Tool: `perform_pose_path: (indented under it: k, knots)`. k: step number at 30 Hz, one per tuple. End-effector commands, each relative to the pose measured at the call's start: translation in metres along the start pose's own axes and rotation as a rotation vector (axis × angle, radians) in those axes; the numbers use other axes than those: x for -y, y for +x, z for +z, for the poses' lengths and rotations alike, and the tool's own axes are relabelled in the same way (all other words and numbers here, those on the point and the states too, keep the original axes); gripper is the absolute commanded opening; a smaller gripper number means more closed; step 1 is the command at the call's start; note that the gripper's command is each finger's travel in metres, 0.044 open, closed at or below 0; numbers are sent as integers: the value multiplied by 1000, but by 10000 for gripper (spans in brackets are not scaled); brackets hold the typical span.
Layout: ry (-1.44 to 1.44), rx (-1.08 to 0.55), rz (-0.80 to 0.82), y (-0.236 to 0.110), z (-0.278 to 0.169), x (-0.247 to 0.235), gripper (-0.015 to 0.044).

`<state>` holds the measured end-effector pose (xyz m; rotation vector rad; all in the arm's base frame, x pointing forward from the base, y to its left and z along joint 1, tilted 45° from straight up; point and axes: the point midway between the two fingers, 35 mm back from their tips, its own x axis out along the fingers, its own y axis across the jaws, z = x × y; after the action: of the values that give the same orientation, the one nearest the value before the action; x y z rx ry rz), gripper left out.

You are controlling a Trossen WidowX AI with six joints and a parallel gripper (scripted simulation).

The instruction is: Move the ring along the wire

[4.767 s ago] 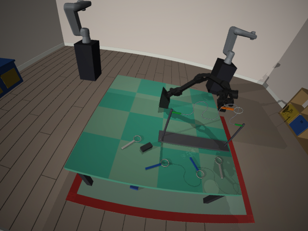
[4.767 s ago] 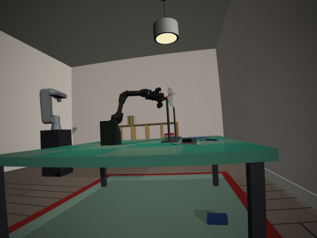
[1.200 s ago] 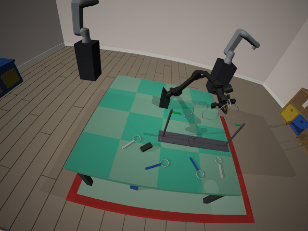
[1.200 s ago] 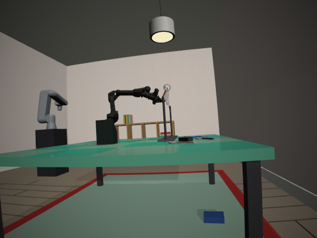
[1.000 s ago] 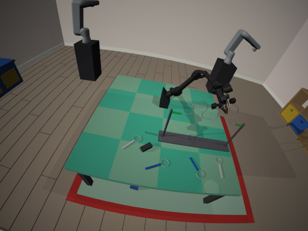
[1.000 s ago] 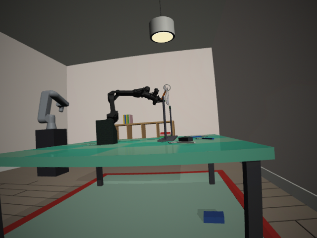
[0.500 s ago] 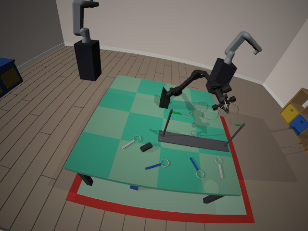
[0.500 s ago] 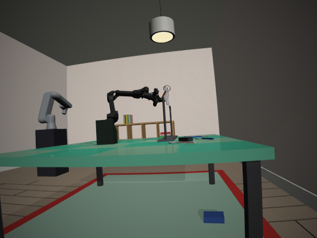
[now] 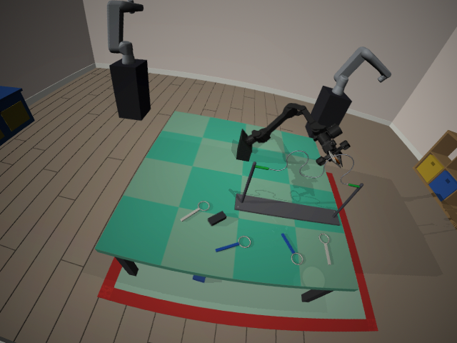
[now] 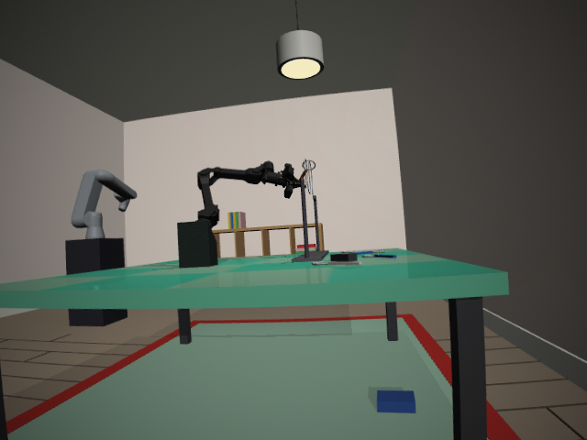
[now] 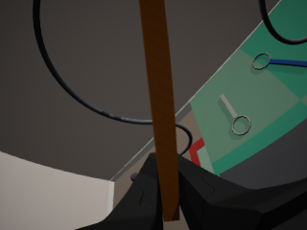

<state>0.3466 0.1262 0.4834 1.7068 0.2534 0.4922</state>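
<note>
My gripper point(image 9: 338, 164) point(image 10: 300, 182) point(image 11: 160, 157) is shut on the orange handle point(image 9: 335, 158) point(image 10: 303, 175) point(image 11: 159, 86), high above the far right of the table. The ring point(image 10: 308, 160) is at the handle's upper end, overlapping the wire in the exterior view; it lies outside the wrist view. Whether the wire touches it cannot be told. The curvy grey wire point(image 9: 307, 158) point(image 11: 79, 99) runs between the left green part point(image 9: 262, 167) and the right green part point(image 9: 353, 185), beside the left post point(image 9: 248, 183) and right post point(image 9: 348, 200). In the wrist view it passes behind the handle.
The posts stand on a dark base point(image 9: 288, 211). Loose on the table are two blue-handled rings point(image 9: 226, 246) point(image 9: 288, 244), two white-handled rings point(image 9: 190, 214) point(image 9: 327, 252) and a black block point(image 9: 216, 218). Two grey arms point(image 9: 115, 27) point(image 9: 350, 66) stand on pedestals beyond the table.
</note>
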Motion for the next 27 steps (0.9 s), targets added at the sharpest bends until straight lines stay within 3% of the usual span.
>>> perform_pose_path:
  k: [1,27]
  knots:
    - [45,6,24,0,0,-1,-150]
    - [364,36,208,0,3,-17,-150]
